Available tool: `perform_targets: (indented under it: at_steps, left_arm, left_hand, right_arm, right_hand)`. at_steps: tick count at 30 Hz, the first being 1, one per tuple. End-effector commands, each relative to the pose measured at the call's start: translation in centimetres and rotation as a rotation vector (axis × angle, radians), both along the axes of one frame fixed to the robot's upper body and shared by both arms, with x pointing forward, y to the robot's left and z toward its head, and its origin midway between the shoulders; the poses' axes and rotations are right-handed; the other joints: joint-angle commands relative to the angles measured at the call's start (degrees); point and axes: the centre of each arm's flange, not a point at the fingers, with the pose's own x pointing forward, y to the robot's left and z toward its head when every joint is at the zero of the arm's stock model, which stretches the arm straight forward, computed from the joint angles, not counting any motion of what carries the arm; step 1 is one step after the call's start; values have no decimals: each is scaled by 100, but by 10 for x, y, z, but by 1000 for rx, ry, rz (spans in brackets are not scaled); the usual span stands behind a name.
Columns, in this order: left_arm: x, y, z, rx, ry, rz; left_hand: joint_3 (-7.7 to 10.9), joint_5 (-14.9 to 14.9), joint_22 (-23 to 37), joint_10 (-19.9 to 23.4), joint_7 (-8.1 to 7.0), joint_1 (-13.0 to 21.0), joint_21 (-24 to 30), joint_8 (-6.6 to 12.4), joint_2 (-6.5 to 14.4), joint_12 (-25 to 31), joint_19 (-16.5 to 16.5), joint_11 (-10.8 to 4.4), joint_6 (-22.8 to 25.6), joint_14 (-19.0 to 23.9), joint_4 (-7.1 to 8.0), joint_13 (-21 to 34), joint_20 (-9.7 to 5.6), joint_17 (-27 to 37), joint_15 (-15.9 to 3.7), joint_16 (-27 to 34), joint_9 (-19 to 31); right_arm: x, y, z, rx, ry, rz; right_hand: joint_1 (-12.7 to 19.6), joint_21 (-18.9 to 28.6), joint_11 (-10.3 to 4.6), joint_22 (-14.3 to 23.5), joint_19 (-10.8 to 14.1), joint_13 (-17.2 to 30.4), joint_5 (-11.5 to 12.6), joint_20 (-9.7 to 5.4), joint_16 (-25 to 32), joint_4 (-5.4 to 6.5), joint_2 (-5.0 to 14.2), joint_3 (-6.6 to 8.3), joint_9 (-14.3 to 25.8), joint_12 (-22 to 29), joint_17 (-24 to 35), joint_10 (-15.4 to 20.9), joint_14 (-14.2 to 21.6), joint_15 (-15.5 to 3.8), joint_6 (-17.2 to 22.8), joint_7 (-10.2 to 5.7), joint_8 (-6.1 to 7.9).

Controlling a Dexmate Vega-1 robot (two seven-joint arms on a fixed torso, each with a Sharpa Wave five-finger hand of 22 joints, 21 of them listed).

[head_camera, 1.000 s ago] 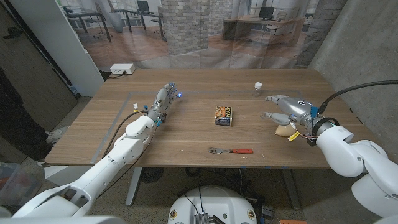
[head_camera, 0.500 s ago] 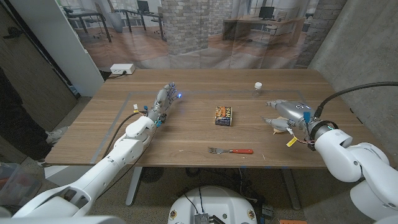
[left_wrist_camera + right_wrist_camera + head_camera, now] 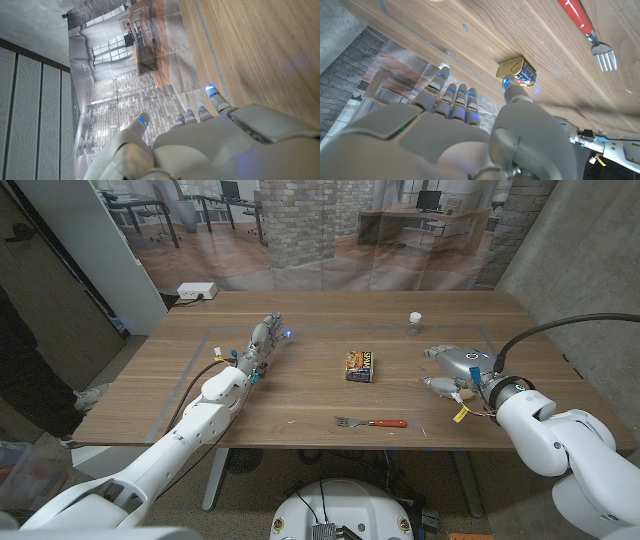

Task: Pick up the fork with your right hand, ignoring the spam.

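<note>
Cropping fork handle, right hand empty.

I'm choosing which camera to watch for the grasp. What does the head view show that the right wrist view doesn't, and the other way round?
Head view alone: the left hand waiting above the table, far from the fork, and a small white-capped jar near the far edge. Right wrist view alone: a close look at the fork's tines and along the back of the right hand, fingers apart and holding nothing. Both: the red-handled fork, the spam can and the right hand.
</note>
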Motion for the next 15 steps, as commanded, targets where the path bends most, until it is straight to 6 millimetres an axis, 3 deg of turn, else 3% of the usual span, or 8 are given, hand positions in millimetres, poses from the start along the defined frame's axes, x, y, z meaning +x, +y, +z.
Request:
perform_targets:
  at_steps: [1,15]
  left_arm:
    - [5,0,1,-4,0,-5]
    - [10,1,3,-4,4,-5]
  left_hand:
    - [4,26,14,-381,16,12,-19,1,612,-3,-727,48,-443,-343,-16,14,53,8,22,19,21]
    - [-3,30,16,-378,14,7,-32,2,612,-3,-720,48,-442,-342,-12,14,58,9,21,19,21]
  right_arm:
    - [1,10,-4,-61,11,-25]
    - [3,19,-12,-133,57,-62]
  right_hand:
    - [131,0,-38,8,51,16,42,-50,8,-43,-17,35,14,8,4,25,50,-79,10,-40,26]
    - [626,-19,-147,2,73,22,144,-80,-15,-86,-171,167,16,-23,9,-87,36,-130,-160,-119,4]
